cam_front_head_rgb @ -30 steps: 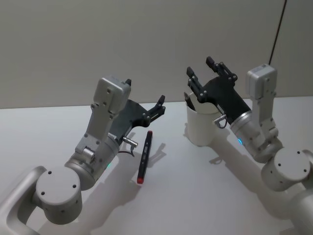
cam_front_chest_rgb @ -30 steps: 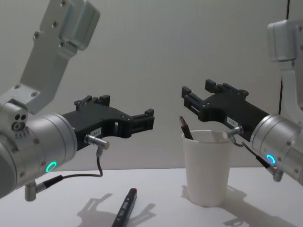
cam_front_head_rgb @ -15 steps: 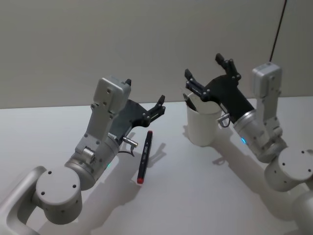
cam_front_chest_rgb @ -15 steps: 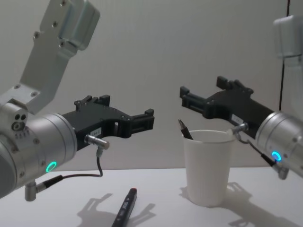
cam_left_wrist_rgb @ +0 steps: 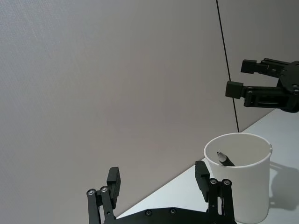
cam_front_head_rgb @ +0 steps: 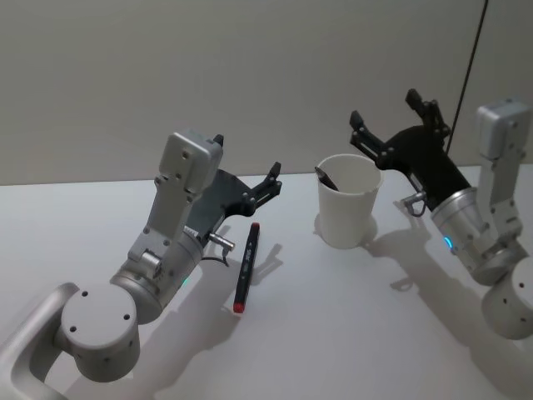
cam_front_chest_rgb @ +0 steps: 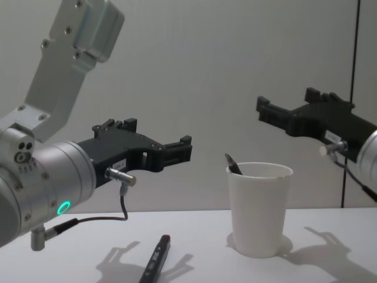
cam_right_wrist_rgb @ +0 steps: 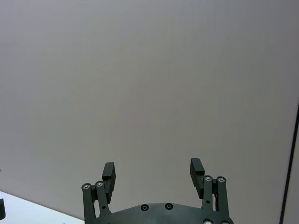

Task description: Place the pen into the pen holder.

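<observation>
The pen holder [cam_front_head_rgb: 348,204] is a white paper cup standing upright on the table, also in the chest view [cam_front_chest_rgb: 259,209] and the left wrist view [cam_left_wrist_rgb: 240,179]. A dark pen [cam_front_head_rgb: 325,177] leans inside it, its tip above the rim [cam_front_chest_rgb: 233,164] [cam_left_wrist_rgb: 225,159]. A second pen [cam_front_head_rgb: 246,265], black with a red end, lies on the table left of the cup [cam_front_chest_rgb: 156,259]. My right gripper [cam_front_head_rgb: 383,110] hovers open and empty above and to the right of the cup [cam_front_chest_rgb: 284,103] [cam_right_wrist_rgb: 152,170]. My left gripper [cam_front_head_rgb: 271,179] hangs open over the lying pen [cam_front_chest_rgb: 185,147] [cam_left_wrist_rgb: 158,179].
The white table [cam_front_head_rgb: 333,317] runs to a plain grey wall. A thin black cable [cam_front_head_rgb: 470,50] hangs down the wall at the right. Nothing else stands on the table around the cup and the lying pen.
My right gripper has lifted off the cup and drawn back to the right, open. The dark pen stays in the cup. The left arm and the lying pen have not moved.
</observation>
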`<action>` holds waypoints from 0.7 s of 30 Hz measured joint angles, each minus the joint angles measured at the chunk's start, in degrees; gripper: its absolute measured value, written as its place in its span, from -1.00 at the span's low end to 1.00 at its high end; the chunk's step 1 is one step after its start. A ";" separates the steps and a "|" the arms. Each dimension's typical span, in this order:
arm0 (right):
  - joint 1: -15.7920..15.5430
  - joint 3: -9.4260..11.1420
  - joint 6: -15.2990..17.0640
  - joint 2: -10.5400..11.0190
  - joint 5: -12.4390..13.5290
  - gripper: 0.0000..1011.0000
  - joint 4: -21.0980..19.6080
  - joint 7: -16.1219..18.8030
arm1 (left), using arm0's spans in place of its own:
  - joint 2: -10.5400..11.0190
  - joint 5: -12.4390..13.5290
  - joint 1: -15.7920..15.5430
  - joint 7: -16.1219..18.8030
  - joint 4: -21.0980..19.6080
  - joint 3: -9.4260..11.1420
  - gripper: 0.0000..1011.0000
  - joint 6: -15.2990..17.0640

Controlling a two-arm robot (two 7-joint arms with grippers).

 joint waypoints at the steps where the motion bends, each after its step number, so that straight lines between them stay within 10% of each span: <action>1: -0.25 0.05 0.32 0.14 0.12 0.98 -0.43 -0.16 | 0.00 0.00 0.00 0.00 0.00 0.00 0.98 0.00; 21: -6.03 0.65 5.84 3.89 2.66 0.98 -7.81 -2.56 | 0.00 0.00 0.00 0.00 0.00 0.00 0.98 0.00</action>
